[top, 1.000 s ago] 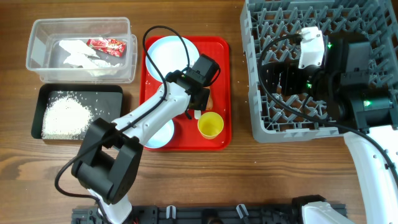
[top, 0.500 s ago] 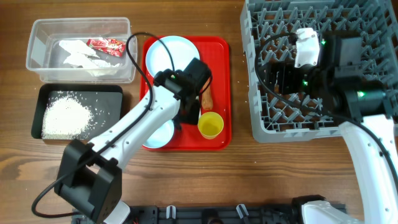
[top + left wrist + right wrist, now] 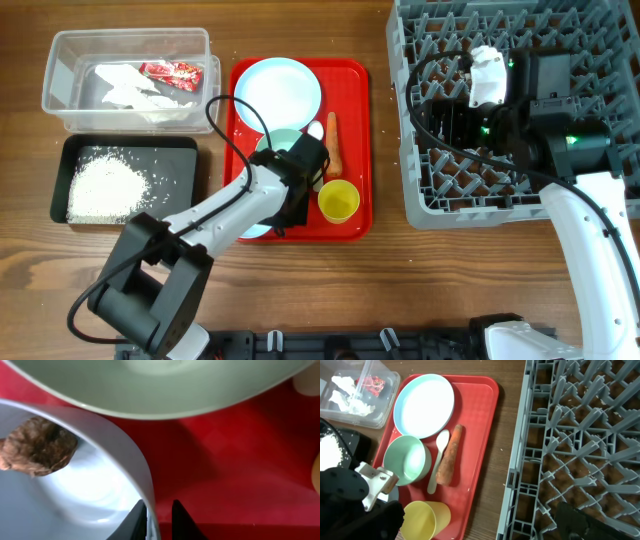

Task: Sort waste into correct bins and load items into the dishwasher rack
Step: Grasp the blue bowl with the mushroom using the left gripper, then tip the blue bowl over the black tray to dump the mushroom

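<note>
My left gripper is shut on the rim of a pale bowl at the front left of the red tray. The small brown lump lies in that bowl. A green bowl, a white spoon, an orange carrot, a yellow cup and the pale blue plate are on the tray. My right gripper hangs over the grey dishwasher rack, holding nothing; both dark fingers show.
A clear tub at the far left holds the red wrapper and white paper. A black tub in front of it holds rice. Bare wood lies between the tray and the rack.
My left gripper has moved from beside the carrot toward the tray's front left and now straddles the pale bowl's rim. The right arm has drifted slightly left over the rack.
</note>
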Available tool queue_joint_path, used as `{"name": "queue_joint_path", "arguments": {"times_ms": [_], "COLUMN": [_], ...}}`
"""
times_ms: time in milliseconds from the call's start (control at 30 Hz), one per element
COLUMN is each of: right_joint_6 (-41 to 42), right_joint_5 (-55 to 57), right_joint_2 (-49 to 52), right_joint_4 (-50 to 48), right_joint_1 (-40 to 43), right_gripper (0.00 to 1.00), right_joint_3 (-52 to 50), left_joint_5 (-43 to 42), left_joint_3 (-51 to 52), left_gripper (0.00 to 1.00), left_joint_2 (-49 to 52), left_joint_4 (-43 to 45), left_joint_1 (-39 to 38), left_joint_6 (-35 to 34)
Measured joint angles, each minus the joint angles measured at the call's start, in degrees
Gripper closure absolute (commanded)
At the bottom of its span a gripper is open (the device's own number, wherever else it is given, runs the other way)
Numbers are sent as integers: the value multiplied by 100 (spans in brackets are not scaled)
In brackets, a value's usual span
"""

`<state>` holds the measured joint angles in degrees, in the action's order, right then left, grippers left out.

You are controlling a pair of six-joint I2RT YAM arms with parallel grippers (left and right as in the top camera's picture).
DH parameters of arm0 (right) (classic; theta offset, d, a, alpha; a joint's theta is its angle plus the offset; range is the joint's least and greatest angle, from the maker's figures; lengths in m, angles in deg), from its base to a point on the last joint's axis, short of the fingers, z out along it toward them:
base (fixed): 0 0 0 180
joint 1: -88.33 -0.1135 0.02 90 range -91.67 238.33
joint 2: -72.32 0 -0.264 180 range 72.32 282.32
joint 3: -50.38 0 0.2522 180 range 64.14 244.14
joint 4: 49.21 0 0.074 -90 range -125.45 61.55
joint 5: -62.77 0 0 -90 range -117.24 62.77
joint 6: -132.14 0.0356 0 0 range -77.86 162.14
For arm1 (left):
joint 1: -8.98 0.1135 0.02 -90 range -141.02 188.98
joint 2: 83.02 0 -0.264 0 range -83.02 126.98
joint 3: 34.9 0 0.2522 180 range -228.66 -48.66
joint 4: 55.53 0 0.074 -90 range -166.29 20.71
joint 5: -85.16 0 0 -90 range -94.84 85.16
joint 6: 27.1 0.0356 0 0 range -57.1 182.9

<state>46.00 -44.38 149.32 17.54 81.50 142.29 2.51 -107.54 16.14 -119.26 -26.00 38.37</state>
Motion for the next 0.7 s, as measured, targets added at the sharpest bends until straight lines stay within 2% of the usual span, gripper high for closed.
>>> {"name": "queue_joint_path", "arguments": {"times_ms": [200,433,533,700], "right_joint_6": [2,2,2,2], "right_joint_5": [0,0,0,0], "right_joint_2": [0,0,0,0], "right_joint_4": [15,17,13,-52], "right_joint_1": [0,0,0,2], "right_gripper": [0,0,0,0], "right_joint_3": [0,0,0,0], "left_joint_5": [46,-129,-186,-953], "left_joint_3": [111,-658,-1010,-1043], "left_gripper": [96,96,96,96], "left_joint_2": [-2,-610,-1419,-2162], "left_joint_4": [120,-925,-942,-870], "left_joint_1": [0,166,647,2439], "left_joint_6": [-24,-55,-70,243]}}
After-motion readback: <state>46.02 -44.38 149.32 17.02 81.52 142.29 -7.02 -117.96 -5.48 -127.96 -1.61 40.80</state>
